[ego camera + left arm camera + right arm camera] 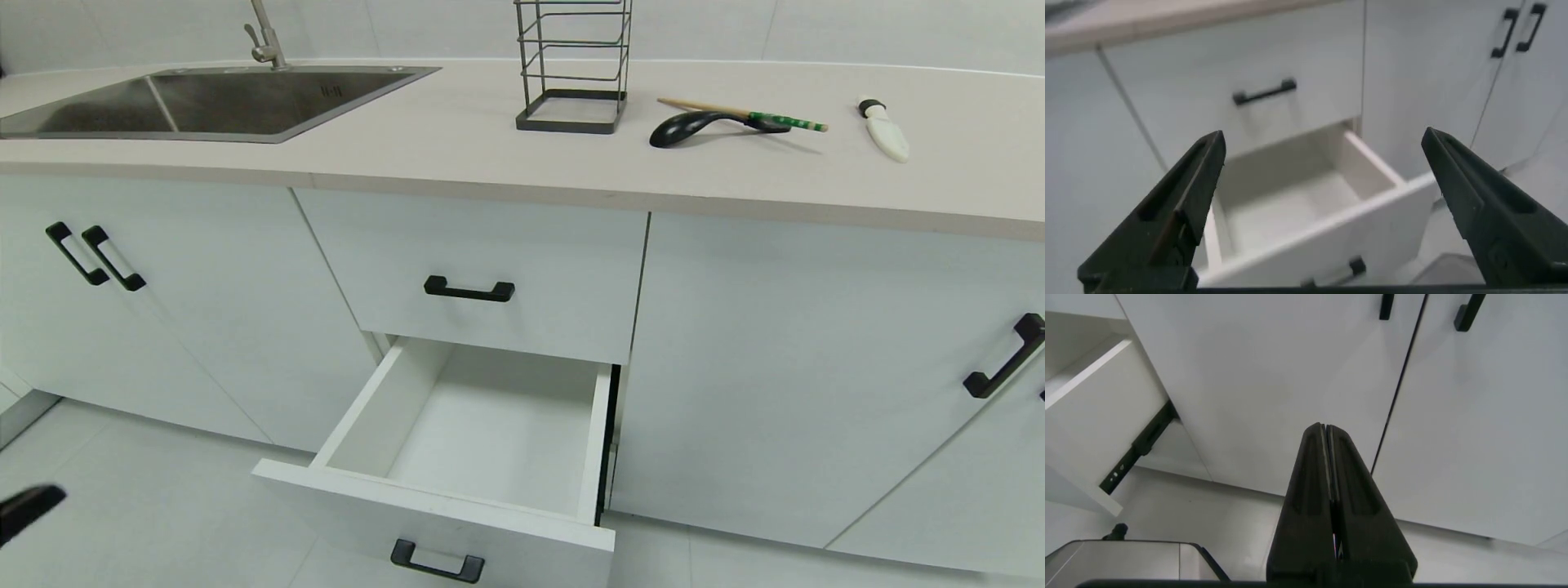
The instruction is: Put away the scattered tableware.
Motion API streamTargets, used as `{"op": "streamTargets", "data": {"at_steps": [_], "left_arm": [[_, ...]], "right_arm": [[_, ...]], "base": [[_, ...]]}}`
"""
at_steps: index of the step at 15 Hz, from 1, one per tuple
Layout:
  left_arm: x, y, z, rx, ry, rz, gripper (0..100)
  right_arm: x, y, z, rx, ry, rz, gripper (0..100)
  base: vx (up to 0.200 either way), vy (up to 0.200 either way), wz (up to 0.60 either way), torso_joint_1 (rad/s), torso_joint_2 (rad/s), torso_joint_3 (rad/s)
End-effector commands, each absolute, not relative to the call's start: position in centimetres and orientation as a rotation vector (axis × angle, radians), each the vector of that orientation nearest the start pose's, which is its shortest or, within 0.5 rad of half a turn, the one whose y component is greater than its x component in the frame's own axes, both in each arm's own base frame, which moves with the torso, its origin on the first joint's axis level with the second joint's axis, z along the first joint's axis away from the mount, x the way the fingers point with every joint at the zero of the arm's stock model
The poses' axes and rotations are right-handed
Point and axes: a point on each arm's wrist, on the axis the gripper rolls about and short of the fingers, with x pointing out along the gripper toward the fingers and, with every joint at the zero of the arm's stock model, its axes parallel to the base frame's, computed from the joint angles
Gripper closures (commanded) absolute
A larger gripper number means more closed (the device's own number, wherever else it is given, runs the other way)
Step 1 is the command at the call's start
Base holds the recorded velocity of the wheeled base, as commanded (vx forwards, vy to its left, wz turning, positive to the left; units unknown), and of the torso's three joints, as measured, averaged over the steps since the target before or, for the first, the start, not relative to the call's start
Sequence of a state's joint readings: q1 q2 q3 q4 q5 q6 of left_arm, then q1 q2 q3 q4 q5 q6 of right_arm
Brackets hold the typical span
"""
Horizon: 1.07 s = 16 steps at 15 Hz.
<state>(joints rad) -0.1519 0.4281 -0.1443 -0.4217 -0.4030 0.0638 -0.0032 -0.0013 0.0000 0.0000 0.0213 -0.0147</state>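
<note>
Starting out: on the counter (pixel 457 155), to the right of the open drawer (pixel 390 404), lie the spoon (pixel 694 126), chopsticks (pixel 735 112) and white knife (pixel 886 135). Our left gripper (pixel 1323 143) is spread, our right gripper (pixel 1325 433) pressed together. Next, we think, an arm must reach the spoon.

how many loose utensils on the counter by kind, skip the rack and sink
black spoon: 1
pair of wooden chopsticks, lying together: 1
white utensil with a black end: 1
total: 3
</note>
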Motion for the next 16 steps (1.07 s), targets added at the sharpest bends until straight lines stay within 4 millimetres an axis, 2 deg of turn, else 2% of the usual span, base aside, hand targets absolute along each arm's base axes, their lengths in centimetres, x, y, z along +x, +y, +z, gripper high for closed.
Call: {"op": "streamTargets", "data": {"at_steps": [1,2,3,6,8,16], "left_arm": [[-2.7,-0.7,11.3,0.070,-0.159,-0.347,0],[-2.6,-0.7,8.8,0.059,-0.110,-0.315,0],[-2.4,-0.6,8.0,0.066,-0.034,-0.261,0],[-2.3,0.0,7.6,0.090,-0.008,0.020,0],[-2.3,0.1,7.6,0.063,-0.002,0.034,0],[-2.3,0.1,7.6,-0.041,-0.005,0.038,0]], "right_arm": [[-2.3,0.1,7.5,-0.015,0.000,0.018,100],[-2.3,0.1,7.5,-0.015,0.000,0.018,100],[-2.3,0.1,7.5,-0.014,0.000,0.018,100],[-2.3,0.1,7.5,-0.012,0.000,0.017,100],[-2.3,0.1,7.5,-0.012,0.000,0.017,100],[-2.3,0.1,7.5,-0.015,0.000,0.017,100]], "base": [[0.000,0.000,0.00,0.000,0.00,0.000],[0.000,0.000,0.00,0.000,0.00,0.000],[0.000,0.000,0.00,0.076,-0.12,-0.027],[0.000,0.000,0.00,0.181,-0.10,-0.049],[0.000,0.000,0.00,0.249,-0.17,-0.193],[0.000,0.000,0.00,0.222,-0.56,-0.218]]}}
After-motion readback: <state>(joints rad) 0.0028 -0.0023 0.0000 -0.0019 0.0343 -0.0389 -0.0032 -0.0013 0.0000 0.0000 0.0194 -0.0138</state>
